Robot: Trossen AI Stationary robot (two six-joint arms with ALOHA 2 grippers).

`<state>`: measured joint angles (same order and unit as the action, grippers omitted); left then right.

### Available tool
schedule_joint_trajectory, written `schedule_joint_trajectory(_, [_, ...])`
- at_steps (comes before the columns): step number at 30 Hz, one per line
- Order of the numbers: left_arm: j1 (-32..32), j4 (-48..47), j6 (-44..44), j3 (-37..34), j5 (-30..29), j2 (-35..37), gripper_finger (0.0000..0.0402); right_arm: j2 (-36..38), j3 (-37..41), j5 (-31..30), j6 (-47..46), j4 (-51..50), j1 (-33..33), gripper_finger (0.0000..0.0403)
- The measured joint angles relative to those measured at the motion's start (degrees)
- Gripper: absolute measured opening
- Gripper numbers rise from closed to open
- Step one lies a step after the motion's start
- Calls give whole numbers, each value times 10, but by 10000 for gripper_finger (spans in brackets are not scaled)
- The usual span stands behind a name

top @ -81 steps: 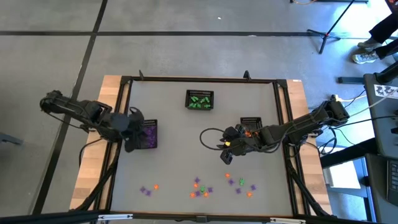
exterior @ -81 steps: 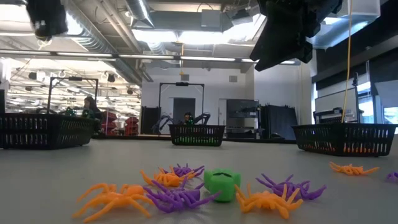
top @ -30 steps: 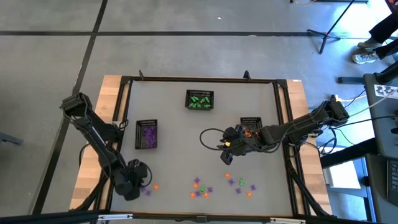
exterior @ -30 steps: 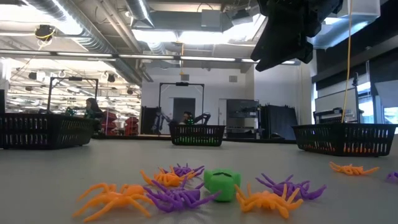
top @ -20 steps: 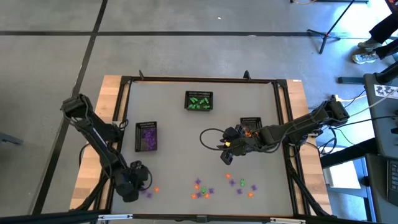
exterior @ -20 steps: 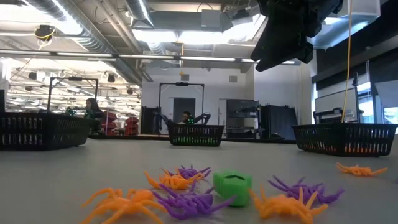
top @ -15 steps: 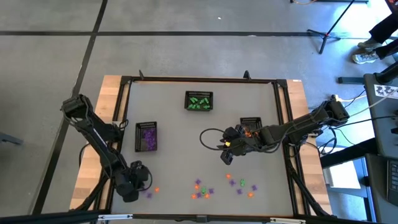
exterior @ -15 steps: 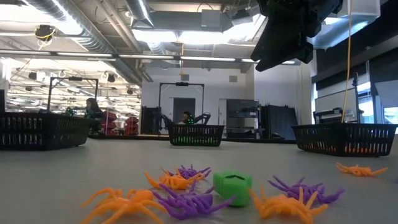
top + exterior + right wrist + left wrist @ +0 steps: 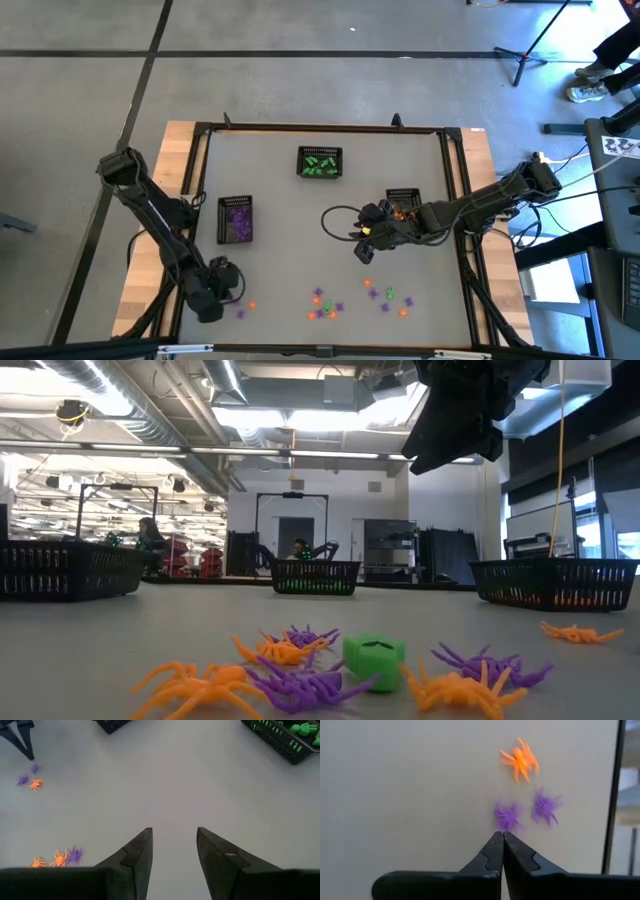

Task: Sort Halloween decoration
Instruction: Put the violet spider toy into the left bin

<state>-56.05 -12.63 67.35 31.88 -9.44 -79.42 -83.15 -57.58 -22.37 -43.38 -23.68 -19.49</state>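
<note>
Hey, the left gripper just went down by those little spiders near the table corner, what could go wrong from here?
1. The left gripper looks shut with nothing between its fingers; the nearest purple spider lies just past the tips, so it may lift away empty.
2. A second purple spider and an orange spider lie close by; another try could knock them aside.
3. The table's edge rail is near, so a nudged spider could slide against it.
</note>
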Motion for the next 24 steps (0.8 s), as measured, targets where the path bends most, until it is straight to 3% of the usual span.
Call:
schedule_joint_trajectory(6, [19, -145, -13, 37, -45, 69, 0, 0, 0, -1, 2, 0, 0, 150])
schedule_joint_trajectory(12, [38, -253, -55, 74, -51, 116, 0, 0, 0, -1, 2, 0, 0, 150])
schedule_joint_trajectory(18, [44, -132, -75, 57, -13, 101, 5, 0, 0, -8, 3, 0, 0, 150])
schedule_joint_trajectory(24, [45, -47, -81, 52, 27, 29, 54, 0, 0, -16, -1, 0, 0, 150])
